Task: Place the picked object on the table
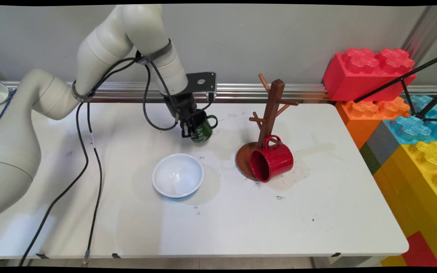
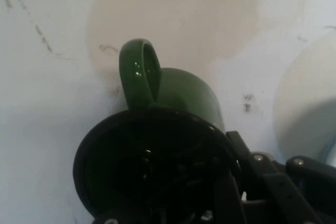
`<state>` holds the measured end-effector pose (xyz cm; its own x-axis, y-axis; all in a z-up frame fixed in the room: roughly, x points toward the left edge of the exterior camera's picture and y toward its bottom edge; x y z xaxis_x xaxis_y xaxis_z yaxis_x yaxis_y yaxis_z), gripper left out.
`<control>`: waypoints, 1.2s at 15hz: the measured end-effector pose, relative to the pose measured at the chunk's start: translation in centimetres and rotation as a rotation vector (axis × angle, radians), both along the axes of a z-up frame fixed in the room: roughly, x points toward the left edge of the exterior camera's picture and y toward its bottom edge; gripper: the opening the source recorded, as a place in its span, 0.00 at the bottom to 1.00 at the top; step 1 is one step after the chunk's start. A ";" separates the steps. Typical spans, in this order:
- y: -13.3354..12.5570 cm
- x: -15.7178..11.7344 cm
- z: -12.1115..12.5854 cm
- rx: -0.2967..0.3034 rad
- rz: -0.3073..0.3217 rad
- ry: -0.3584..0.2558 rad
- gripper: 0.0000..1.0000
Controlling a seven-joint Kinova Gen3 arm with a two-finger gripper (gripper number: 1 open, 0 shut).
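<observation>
My gripper point(image 1: 190, 130) is shut on the rim of a dark green mug point(image 1: 203, 131) at the back middle of the white table point(image 1: 317, 212). The mug hangs tilted in the grip, its handle pointing right toward the wall side. Seen from the hand view, the green mug point(image 2: 178, 93) fills the lower middle, its dark mouth toward the camera and its handle on top. There the gripper point(image 2: 227, 182) clamps the rim on the right side, one finger seemingly inside the mug.
A white bowl point(image 1: 178, 175) stands in front of the mug; its edge shows as the white bowl point(image 2: 310, 108) in the hand view. To the right, a red mug point(image 1: 272, 159) hangs by its handle on a wooden mug tree point(image 1: 271, 110). Large toy bricks point(image 1: 404, 125) line the right edge.
</observation>
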<state>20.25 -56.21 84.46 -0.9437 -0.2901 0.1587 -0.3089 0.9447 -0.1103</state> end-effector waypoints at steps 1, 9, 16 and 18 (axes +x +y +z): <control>-0.2 -0.1 -0.5 0.007 0.000 0.003 0.00; -0.8 -0.9 -2.9 0.062 0.009 0.035 0.00; -1.1 -1.2 -3.9 0.071 -0.009 0.039 1.00; -1.2 -1.3 -4.1 0.073 -0.011 0.047 1.00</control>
